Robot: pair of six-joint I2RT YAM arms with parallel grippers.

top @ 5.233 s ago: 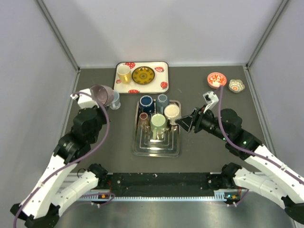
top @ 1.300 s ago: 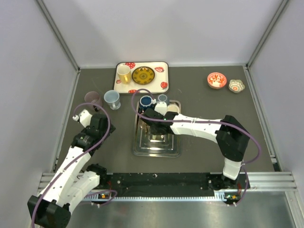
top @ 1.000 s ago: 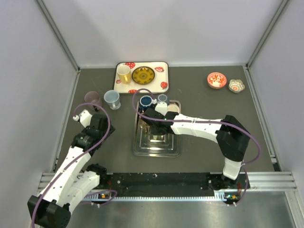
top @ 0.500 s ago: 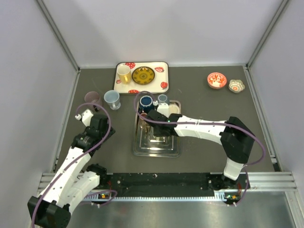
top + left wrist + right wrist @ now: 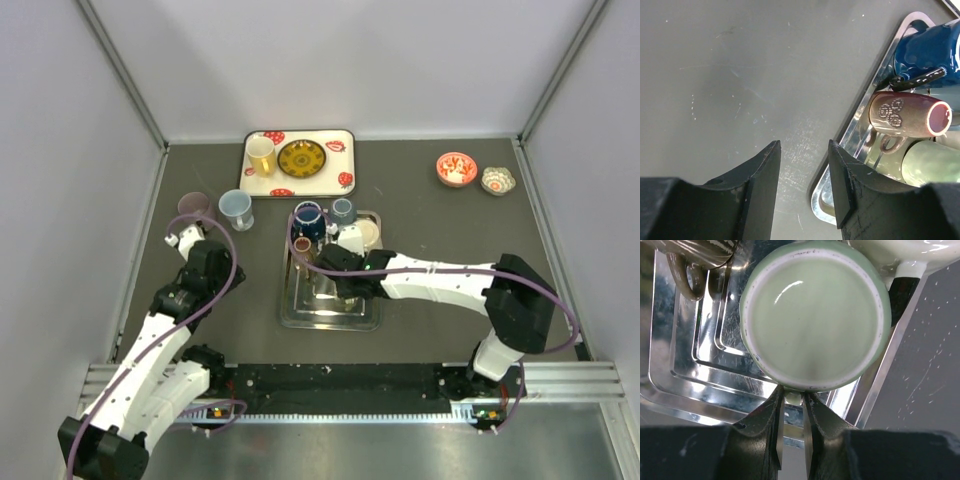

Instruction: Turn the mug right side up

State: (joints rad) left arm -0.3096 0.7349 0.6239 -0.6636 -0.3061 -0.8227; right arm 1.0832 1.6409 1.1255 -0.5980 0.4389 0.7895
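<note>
Drawn toward the tray's near edge, the right gripper pinches the handle of the inverted green mug; next, lift and flip.

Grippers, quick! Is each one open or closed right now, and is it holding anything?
Left gripper: open, holding nothing.
Right gripper: closed on the pale green ceramic mug.

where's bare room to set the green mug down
Bare tabletop between the metal tray and the two small bowls, and the tray's near end. Crowded: the tray's far end, around the green mug, and by the two cups at left.
</note>
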